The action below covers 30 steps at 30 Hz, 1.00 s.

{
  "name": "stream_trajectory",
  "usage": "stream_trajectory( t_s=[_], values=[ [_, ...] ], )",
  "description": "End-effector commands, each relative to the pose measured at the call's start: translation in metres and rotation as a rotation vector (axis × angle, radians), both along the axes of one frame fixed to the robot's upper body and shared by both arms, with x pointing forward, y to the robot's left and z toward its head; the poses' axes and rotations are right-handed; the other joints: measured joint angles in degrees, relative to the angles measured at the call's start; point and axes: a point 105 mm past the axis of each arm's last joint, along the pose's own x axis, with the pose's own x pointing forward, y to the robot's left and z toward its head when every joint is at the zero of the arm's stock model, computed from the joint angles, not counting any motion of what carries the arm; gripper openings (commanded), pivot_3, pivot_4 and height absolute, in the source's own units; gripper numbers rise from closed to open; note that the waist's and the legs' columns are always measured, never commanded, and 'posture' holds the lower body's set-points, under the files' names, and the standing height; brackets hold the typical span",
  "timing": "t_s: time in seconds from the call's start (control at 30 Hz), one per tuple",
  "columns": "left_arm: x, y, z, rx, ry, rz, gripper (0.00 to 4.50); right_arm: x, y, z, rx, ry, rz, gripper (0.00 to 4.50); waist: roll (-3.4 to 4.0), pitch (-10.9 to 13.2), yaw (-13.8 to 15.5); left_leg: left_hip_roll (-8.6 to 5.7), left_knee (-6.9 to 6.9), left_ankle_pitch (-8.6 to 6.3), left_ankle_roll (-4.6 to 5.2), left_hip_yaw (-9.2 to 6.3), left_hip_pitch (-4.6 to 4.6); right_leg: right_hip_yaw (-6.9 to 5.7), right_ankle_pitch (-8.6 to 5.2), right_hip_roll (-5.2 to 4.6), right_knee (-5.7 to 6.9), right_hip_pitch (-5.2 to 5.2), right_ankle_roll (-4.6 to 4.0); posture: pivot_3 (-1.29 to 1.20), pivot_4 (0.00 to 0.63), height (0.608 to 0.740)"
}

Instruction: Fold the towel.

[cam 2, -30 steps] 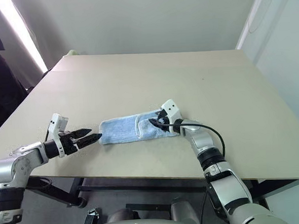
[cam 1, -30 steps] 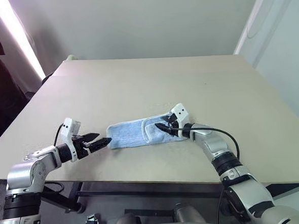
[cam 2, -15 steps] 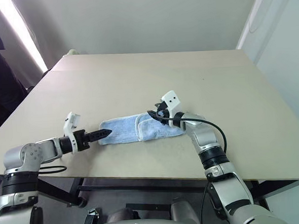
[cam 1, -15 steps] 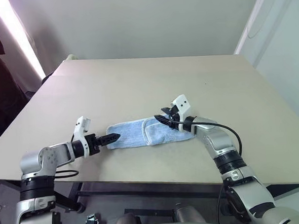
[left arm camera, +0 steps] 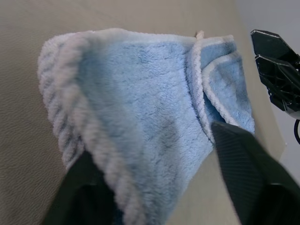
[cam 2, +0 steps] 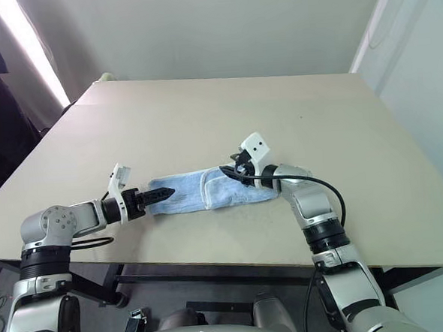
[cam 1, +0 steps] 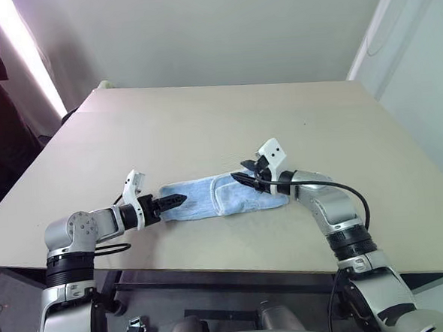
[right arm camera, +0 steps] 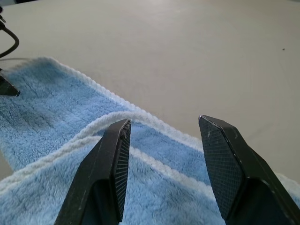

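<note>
One towel [cam 1: 216, 197], light blue with a whitish hem, lies flat near the front edge of the beige surface [cam 1: 204, 129], long axis running left to right. Its right end is folded back over itself (the hem line of the flap shows as a pale curve across the middle).

Left tool [cam 1: 172, 201] sits at the towel's left end, fingers either side of that end. The left wrist view shows the cloth lying between the two black fingers [left arm camera: 243, 183], which are wide apart, so it is not yet clamped on the towel edge.

Right tool [cam 1: 243, 180] hovers over the folded right end, pointing left and slightly down. Its fingers [right arm camera: 112, 164] stand apart in the right wrist view, with the doubled hem and bare surface visible between them, nothing gripped.

Both arms reach in from the near side.
</note>
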Motion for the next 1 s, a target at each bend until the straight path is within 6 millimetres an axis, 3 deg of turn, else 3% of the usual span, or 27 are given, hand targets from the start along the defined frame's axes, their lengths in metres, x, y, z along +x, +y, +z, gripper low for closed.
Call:
stream_trajectory(
  t_s=[0.03, 0.17, 0.43, 0.63, 0.7, 0.77, 0.87, 1.0],
  values=[
    [0.003, 0.008, 0.016, 0.026, -0.067, -0.003, 1.44, 0.002, 0.002, 0.014, -0.005, -0.051, 0.01, 2.43, -0.01, 0.01, -0.03, 0.0, -0.01, 0.0, 0.0, 0.0, 0.0, 0.0, 0.0, 0.0, -0.01, 0.0, 0.0, 0.0, 0.0, 0.716],
    [-0.002, 0.016, 0.021, 0.067, -0.083, -0.024, 0.04, 0.003, -0.001, 0.012, -0.024, -0.042, 0.003, 2.43, -0.03, 0.02, -0.04, 0.01, -0.04, 0.0, 0.0, 0.0, -0.04, 0.0, -0.01, 0.0, -0.05, -0.04, -0.01, 0.0, 0.0, 0.716],
    [-0.012, 0.039, 0.025, 0.152, -0.096, -0.033, 0.04, 0.0, -0.004, 0.009, -0.04, -0.019, 0.029, 2.43, -0.03, 0.02, 0.01, 0.02, -0.03, 0.0, -0.01, -0.02, -0.57, -0.02, 0.0, -0.01, -0.04, -0.53, -0.01, 0.0, 0.0, 0.716],
    [-0.011, 0.078, 0.051, 0.205, -0.14, 0.006, 0.04, -0.013, -0.006, 0.01, -0.008, 0.034, 0.082, 2.43, -0.02, 0.04, 0.02, 0.02, -0.06, 0.0, -0.01, -0.03, -0.9, -0.05, -0.01, 0.0, -0.07, -0.85, -0.03, 0.0, 0.0, 0.716],
    [-0.008, 0.083, 0.06, 0.19, -0.154, 0.011, 0.04, -0.015, -0.007, 0.014, 0.027, 0.042, 0.09, 2.43, -0.01, 0.04, 0.06, 0.02, -0.06, 0.0, -0.01, -0.04, -0.89, -0.08, -0.03, 0.0, -0.09, -0.85, -0.04, 0.0, 0.0, 0.716],
    [-0.007, 0.077, 0.068, 0.164, -0.162, -0.025, 0.04, -0.018, -0.009, 0.021, 0.071, 0.045, 0.107, 2.43, -0.07, 0.08, 0.21, 0.01, -0.05, 0.0, 0.0, -0.04, -0.88, -0.1, -0.03, -0.01, -0.08, -0.82, -0.05, 0.0, 0.0, 0.716],
    [0.0, 0.062, 0.065, 0.147, -0.15, -0.058, 0.04, -0.021, -0.009, 0.028, 0.088, 0.028, 0.126, 2.43, -0.08, 0.08, 0.24, -0.01, 0.01, 0.0, 0.0, -0.1, -0.87, -0.16, -0.02, -0.03, -0.1, -0.73, -0.04, 0.0, 0.0, 0.716],
    [0.006, 0.042, 0.038, 0.149, -0.09, -0.098, 0.04, -0.018, -0.01, 0.029, 0.082, 0.018, 0.103, 2.43, -0.08, 0.08, 0.15, -0.03, 0.01, 0.0, 0.0, -0.12, -0.82, -0.16, -0.02, -0.02, -0.09, -0.67, -0.03, 0.0, 0.0, 0.716]
  ],
)
